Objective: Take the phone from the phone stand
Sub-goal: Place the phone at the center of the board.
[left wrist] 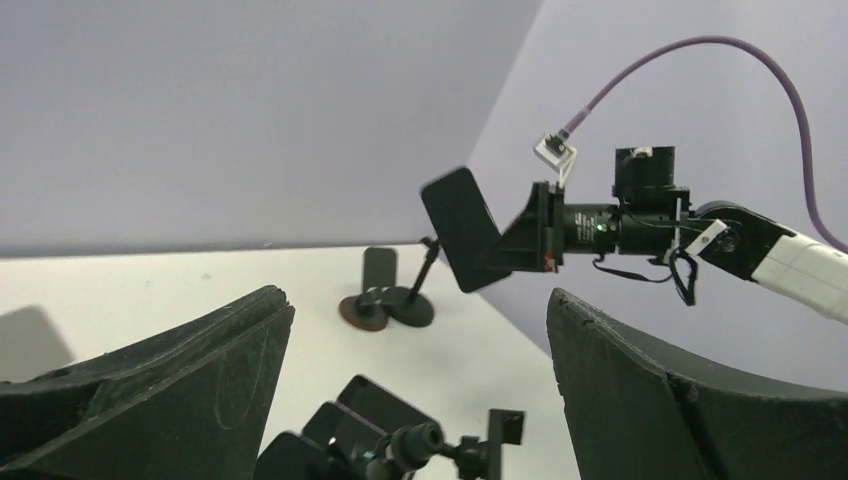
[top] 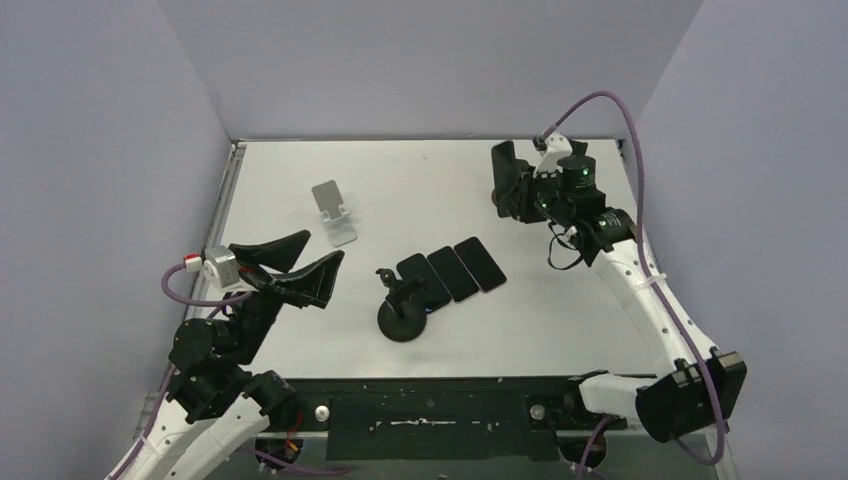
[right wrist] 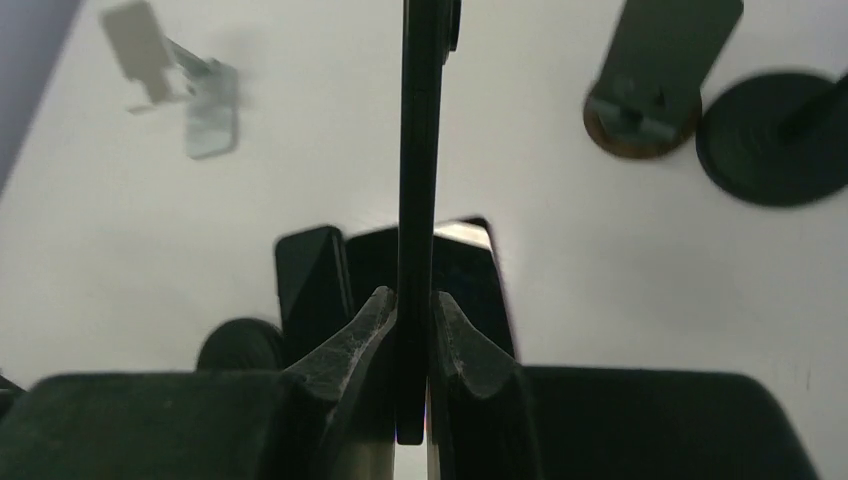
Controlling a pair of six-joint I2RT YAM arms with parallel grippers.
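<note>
Standing edge-on, phone [right wrist: 418, 150] clamped between right tool's [right wrist: 413, 305] fingertips.

The table [top: 560, 305] looks matt white, the 3 phones [top: 452, 271] glossy black, the folding stand [top: 335, 213] smooth silver metal.

You work on a white table [top: 300, 340] with a matte top, enclosed on three sides. The back wall [top: 420, 60] stands at the far edge, the left wall [top: 90, 150] and the right wall [top: 760, 110] at the sides. All three are plain, pale lavender-grey panels that meet the table top at its edges. A metal rail [top: 227, 190] runs along the table's left edge. A black panel [top: 430, 412] spans the near edge. The lighting is soft and even, and shadows on the top are faint.
</note>
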